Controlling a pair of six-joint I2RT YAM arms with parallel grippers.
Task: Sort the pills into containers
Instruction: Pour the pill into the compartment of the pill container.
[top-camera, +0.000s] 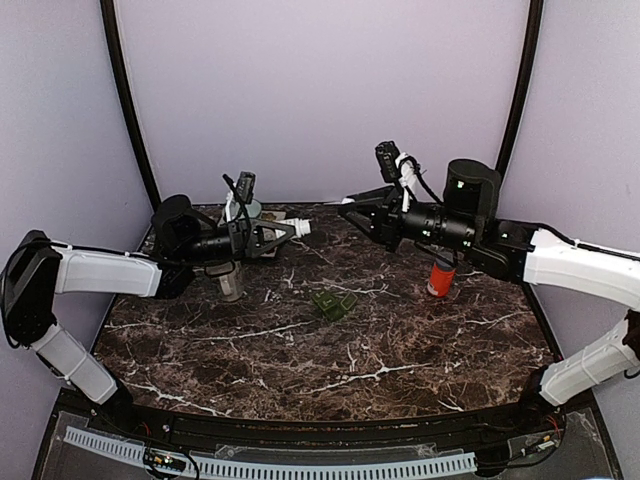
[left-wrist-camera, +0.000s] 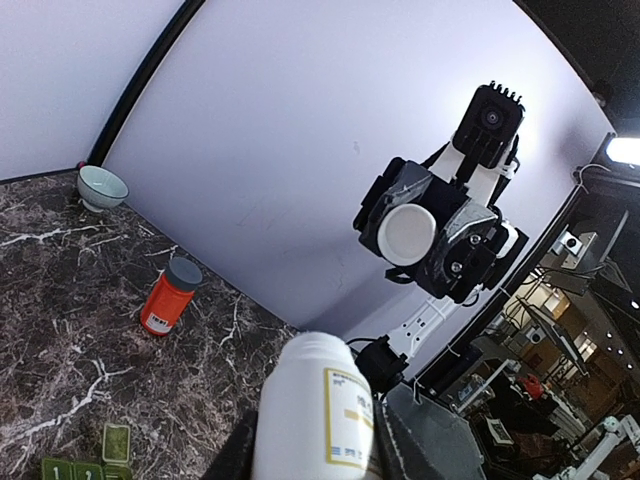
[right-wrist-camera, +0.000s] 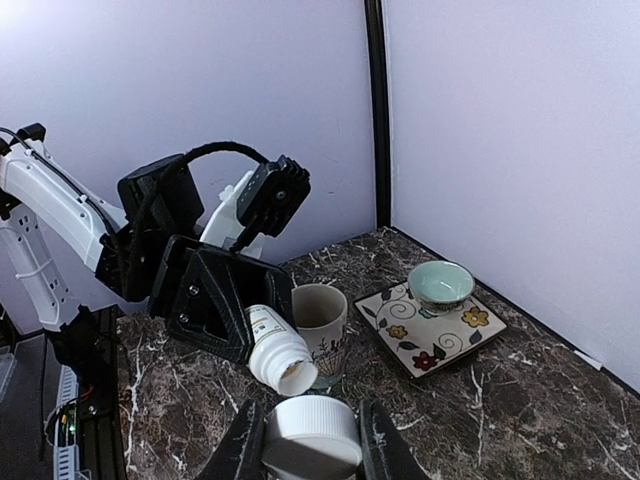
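Two grips, both loaded. Left gripper (top-camera: 279, 236) is clamped narrow on the white pill bottle (left-wrist-camera: 315, 410), fingers (left-wrist-camera: 240, 458) on either side of the body just behind the label. The bottle lies roughly on its side, held in the air above the table (top-camera: 300, 360), neck towards the right arm. Its mouth is uncapped and tips slightly down in the right wrist view. Contents not readable from any view.

Right gripper (top-camera: 352, 211) is closed on the white cap (right-wrist-camera: 310, 432), flat face towards the left arm, and is also off the table. The two grippers face each other across the middle, apart, not touching.

Outward from the left gripper:
- beige mug (right-wrist-camera: 320, 320) stands upright on the table below and behind the bottle, next to the left arm
- patterned plate (right-wrist-camera: 420, 345) sits in the far left corner with a small pale-green bowl (right-wrist-camera: 440, 283) on it

Outward from the right gripper:
- orange bottle (top-camera: 441, 275) with a grey lid stands upright on the table under the right arm

Green pill organizer (top-camera: 333, 304) lies flat near the table centre, between the arms and nearer the bases than both grippers. Cannot tell whether its compartments are open or closed.
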